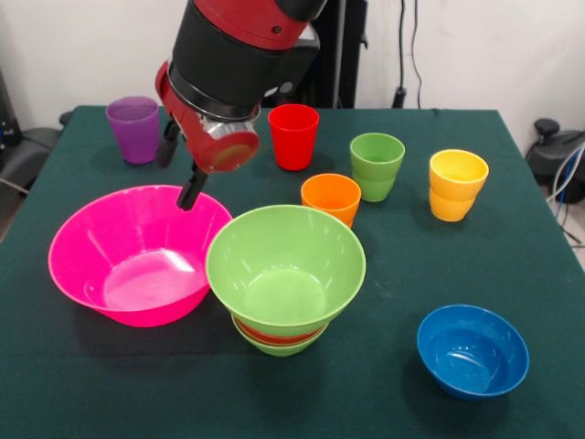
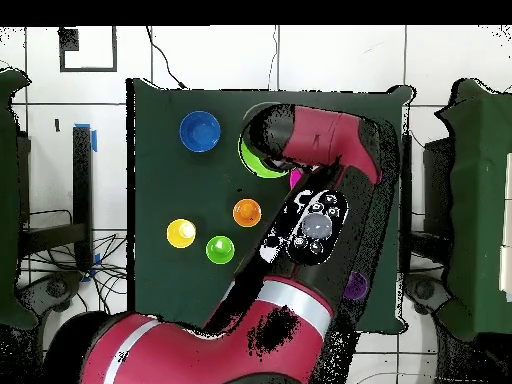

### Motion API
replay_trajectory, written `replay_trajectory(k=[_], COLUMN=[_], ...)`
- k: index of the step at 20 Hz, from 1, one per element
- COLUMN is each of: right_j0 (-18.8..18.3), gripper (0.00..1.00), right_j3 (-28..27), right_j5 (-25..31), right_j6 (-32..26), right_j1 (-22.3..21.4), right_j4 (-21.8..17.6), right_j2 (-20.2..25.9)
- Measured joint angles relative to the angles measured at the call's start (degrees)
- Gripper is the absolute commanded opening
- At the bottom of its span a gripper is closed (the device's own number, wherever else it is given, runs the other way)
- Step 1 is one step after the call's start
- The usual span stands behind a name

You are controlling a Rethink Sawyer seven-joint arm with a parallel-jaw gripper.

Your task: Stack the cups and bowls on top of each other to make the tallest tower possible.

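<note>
Three bowls make our tower [image 1: 284, 283]; pink bowl [image 1: 137, 254], blue bowl [image 1: 473, 350], five cups remain, gripper [image 1: 190, 195] open and empty.

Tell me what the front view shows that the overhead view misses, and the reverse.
Front only: the red cup, the pink bowl's whole shape, and the red-orange bowl nested under the large green bowl. Overhead only: the arm's full sweep, covering most of those. Both: the blue bowl, the orange, green, yellow and purple cups.
</note>
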Motion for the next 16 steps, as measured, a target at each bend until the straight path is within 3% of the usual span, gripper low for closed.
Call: replay_trajectory(k=[16], right_j0=[-5.88], gripper=[1.00], right_j3=[7.10], right_j5=[-0.03], right_j6=[-0.04], right_j1=[-8.01], right_j4=[-6.37], right_j2=[2.77])
